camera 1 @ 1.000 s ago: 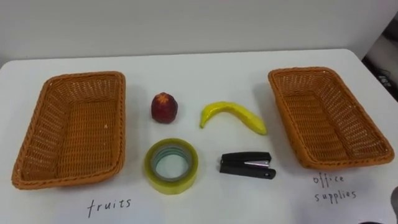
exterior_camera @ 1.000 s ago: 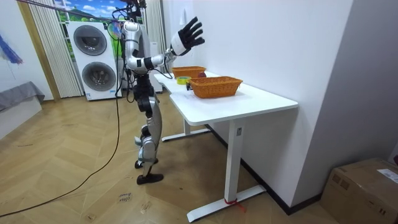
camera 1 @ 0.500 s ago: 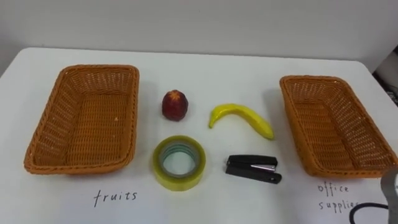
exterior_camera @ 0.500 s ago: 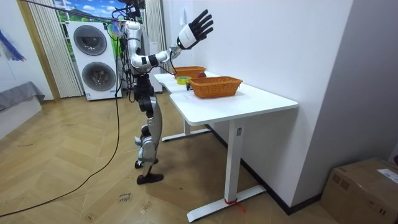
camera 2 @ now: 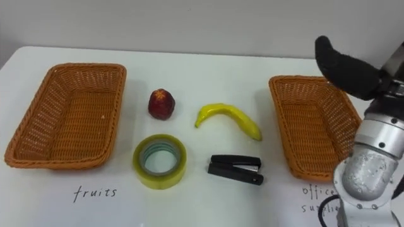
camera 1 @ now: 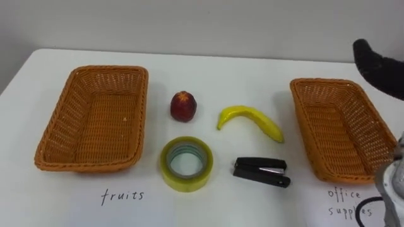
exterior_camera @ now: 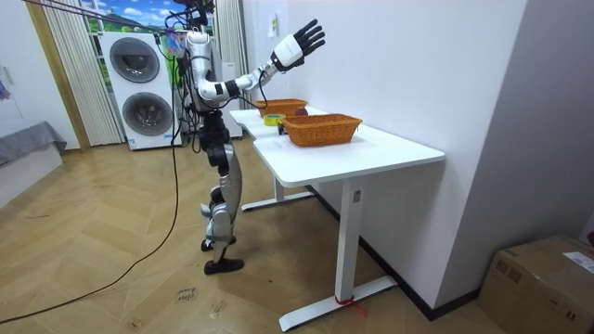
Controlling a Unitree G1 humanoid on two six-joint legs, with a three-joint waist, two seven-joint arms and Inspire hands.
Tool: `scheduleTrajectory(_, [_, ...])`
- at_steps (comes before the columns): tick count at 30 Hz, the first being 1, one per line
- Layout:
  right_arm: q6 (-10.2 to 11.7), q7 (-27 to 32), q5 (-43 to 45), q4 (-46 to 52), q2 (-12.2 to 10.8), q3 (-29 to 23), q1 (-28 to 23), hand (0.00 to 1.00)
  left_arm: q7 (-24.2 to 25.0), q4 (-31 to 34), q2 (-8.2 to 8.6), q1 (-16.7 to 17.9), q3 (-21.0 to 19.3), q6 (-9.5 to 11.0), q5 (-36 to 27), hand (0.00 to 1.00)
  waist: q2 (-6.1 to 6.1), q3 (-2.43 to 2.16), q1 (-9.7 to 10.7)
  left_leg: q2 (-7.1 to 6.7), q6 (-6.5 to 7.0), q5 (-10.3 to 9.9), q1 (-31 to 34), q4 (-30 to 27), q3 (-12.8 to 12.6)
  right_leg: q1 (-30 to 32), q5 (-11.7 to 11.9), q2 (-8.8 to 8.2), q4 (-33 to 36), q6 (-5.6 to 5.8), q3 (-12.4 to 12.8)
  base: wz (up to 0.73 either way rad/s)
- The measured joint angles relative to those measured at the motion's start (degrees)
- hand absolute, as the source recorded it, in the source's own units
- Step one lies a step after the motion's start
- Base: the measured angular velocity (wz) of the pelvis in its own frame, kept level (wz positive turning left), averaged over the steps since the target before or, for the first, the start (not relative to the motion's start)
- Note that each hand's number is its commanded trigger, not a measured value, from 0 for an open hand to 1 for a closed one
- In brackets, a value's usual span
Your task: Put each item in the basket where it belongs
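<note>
The left basket (camera 1: 88,166) sits by the counter's (camera 1: 208,75) left edge, the right basket (camera 1: 303,123) by its right edge. Between them you've got the round fruit (camera 1: 183,106) and banana (camera 1: 250,121) further back, tape roll (camera 1: 186,183) and stapler (camera 1: 261,172) nearer the front edge.

Table (camera 1: 208,69) — baskets (camera 1: 95,165) (camera 1: 302,120); red fruit (camera 1: 183,106), banana (camera 1: 249,120), tape (camera 1: 186,185), stapler (camera 1: 261,171)

The orange woven left basket (camera 1: 58,129) and right basket (camera 1: 341,129) lie at the table's sides, long sides running near to far. Between them, a red fruit (camera 1: 183,106) stands far left and a yellow banana (camera 1: 250,121) lies far right, arched. Nearer, a yellowish tape roll (camera 1: 186,183) lies flat beside a black stapler (camera 1: 261,172), set crosswise
</note>
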State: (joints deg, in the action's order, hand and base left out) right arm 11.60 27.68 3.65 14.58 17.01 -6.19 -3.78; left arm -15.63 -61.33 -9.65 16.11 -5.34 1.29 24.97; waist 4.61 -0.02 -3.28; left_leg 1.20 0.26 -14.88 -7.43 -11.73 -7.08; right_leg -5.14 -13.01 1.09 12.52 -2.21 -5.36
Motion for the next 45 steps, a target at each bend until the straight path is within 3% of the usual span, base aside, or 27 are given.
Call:
scheduleTrajectory(9, [-2.81, -10.16, 3.77, -0.34, 1.22, 1.72, 0.0, 0.0, 0.94, 0.73, -0.3, 0.31, -0.1, -1.41, 0.58, 0.0, 0.08, 0.06, -0.28, 0.03, 0.0, 0.0, 0.02, -0.04, 1.13, -0.46, 0.12, -0.02, 0.1, 0.05, -0.81, 0.04])
scheduleTrajectory(14, [-3.25, -14.08, 5.72, -0.82, 1.8, 2.65, -0.13, 0.0, 1.22, 0.8, -0.33, 0.29, -0.17, -1.44, 0.61, 0.0, 0.01, 0.09, -0.2, 0.04, 0.0, 0.0, 0.28, -0.14, 1.1, -0.27, 0.13, -0.02, 0.08, 0.03, -0.89, 0.0])
scheduleTrajectory(20, [-5.53, -21.77, 6.72, -0.87, 3.56, 4.04, -0.23, 0.0, 2.25, 3.82, -0.62, -0.09, -0.14, -2.15, 2.25, 0.0, 0.53, -0.1, -0.15, 0.06, 0.0, 0.0, 0.85, -0.57, 1.02, -0.41, 0.22, -0.06, 0.12, -0.06, -1.08, 0.01])
scheduleTrajectory(25, [-6.03, -27.47, 7.06, -6.56, 4.22, 5.79, -0.12, 0.0, 2.26, 4.54, -1.8, -0.85, 0.1, -2.15, 2.24, 0.0, 1.59, 0.03, -0.23, 0.12, -0.01, 0.0, 0.76, -0.96, 1.21, -0.85, 0.32, -0.09, 0.1, -0.14, -1.43, 0.03])
scheduleTrajectory(30, [-7.91, -32.84, 9.99, -10.02, 4.24, 7.52, -0.18, 0.0, 2.26, 4.4, -2.77, -1.01, 1.01, -2.15, 2.25, 0.0, 1.61, 0.16, -0.29, 0.08, 0.03, 0.02, 0.86, -0.93, 1.15, -0.62, 0.53, -0.08, 0.14, -0.09, -1.26, 0.0])
scheduleTrajectory(41, [-8.17, -39.89, 10.33, -10.03, 4.37, 7.48, -0.16, 0.0, 2.53, 4.4, -3.15, -1.43, 1.02, -2.18, 2.21, 0.0, 2.72, 0.58, -0.34, 0.13, 0.02, 0.02, 0.97, -0.9, 1.16, -0.89, 0.93, 0.04, -0.89, -0.05, -1.21, 0.0])
scheduleTrajectory(45, [-9.7, -41.49, 11.02, -10.02, 4.37, 7.49, -0.15, 0.0, 2.46, 4.42, -3.15, -1.64, 1.02, -2.2, 2.22, 0.0, 2.75, 0.55, -0.32, 0.13, 0.02, 0.02, 0.99, -0.9, 1.17, -0.92, 0.94, 0.02, -0.89, -0.04, -1.19, 0.0])
